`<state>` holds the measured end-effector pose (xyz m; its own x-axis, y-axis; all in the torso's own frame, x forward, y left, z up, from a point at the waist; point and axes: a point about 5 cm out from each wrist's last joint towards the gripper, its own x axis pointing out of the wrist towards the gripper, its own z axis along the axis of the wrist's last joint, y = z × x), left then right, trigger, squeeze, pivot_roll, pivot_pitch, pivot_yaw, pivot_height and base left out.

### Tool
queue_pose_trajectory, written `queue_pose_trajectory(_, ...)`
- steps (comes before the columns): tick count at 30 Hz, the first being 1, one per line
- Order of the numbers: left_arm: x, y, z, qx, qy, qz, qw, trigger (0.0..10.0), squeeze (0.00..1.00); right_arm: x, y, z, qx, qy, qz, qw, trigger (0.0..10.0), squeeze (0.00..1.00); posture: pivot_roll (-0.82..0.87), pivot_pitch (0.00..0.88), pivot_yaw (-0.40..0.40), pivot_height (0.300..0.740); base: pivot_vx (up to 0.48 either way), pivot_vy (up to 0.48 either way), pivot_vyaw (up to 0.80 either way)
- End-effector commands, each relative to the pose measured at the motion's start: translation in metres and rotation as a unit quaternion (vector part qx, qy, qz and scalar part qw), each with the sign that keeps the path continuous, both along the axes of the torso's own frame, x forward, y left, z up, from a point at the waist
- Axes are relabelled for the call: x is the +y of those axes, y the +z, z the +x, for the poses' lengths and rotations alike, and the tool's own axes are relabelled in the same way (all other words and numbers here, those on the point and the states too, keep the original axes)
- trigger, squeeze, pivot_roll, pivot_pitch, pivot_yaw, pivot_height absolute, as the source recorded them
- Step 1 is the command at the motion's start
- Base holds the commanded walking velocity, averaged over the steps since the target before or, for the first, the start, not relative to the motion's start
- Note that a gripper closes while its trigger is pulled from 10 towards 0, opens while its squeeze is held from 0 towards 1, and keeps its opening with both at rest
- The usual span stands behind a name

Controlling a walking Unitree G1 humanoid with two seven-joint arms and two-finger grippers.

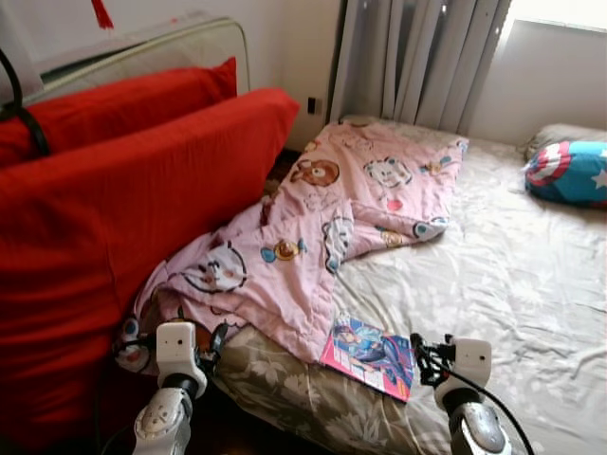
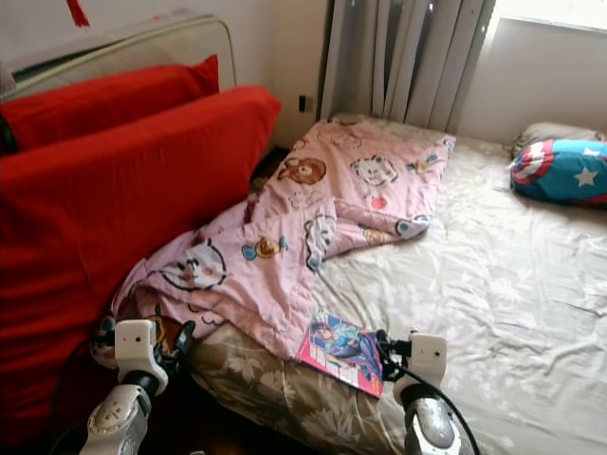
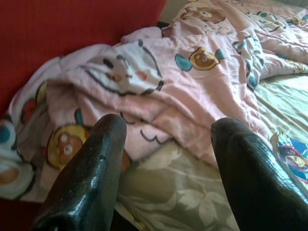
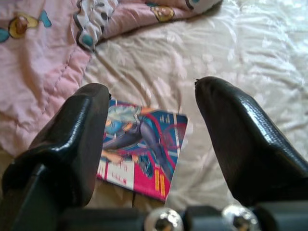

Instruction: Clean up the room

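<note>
A pink cartoon-print blanket [image 1: 322, 218] lies rumpled across the left side of the bed [image 1: 512, 284], its lower end hanging toward the red cushions. A pink and blue comic book [image 1: 370, 354] rests flat on the sheet beside the blanket's near edge. My left gripper [image 3: 166, 159] is open, low by the bed's near corner, facing the bunched blanket [image 3: 144, 86]. My right gripper [image 4: 151, 125] is open just short of the comic book [image 4: 139, 154], with nothing between its fingers.
Two large red cushions [image 1: 123, 218] stand against the bed's left side before a metal bed frame [image 1: 142, 47]. A blue star-shield pillow [image 1: 569, 172] and a grey pillow lie at the far right. Grey curtains [image 1: 417, 57] hang behind.
</note>
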<state>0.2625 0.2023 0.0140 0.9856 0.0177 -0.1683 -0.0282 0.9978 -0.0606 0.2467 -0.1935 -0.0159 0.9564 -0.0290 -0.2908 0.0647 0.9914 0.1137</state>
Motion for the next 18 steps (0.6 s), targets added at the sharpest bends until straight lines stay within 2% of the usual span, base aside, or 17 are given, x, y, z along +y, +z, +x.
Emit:
queue_pose_trajectory(1, 0.001, 0.002, 0.002, -0.002, 0.002, 0.0, 1.0, 10.0, 0.0, -0.001, -0.001, -0.001, 0.004, -0.002, -0.001, 1.0, 10.0, 0.0, 0.03, 0.0, -0.051, 0.643, 0.0, 0.0, 0.0)
queue_pose_trajectory(9, 0.0, 0.002, 0.003, 0.002, -0.001, 0.001, 1.0, 10.0, 0.0, 0.004, -0.001, -0.001, 0.003, -0.002, 0.006, 1.0, 10.0, 0.0, 0.02, 0.0, -0.047, 0.643, 0.0, 0.0, 0.0)
queue_pose_trajectory(12, -0.002, 0.002, 0.003, 0.003, -0.004, -0.001, 1.0, 10.0, 0.0, 0.005, -0.005, -0.003, 0.018, 0.002, 0.007, 1.0, 10.0, 0.0, 0.02, 0.0, -0.047, 0.643, 0.0, 0.0, 0.0)
queue_pose_trajectory(18, -0.004, 0.0, 0.002, 0.011, -0.012, 0.001, 1.0, 10.0, 0.0, 0.009, -0.005, -0.002, 0.012, 0.007, 0.015, 1.0, 10.0, 0.0, 0.02, 0.0, -0.043, 0.624, 0.0, 0.0, 0.0)
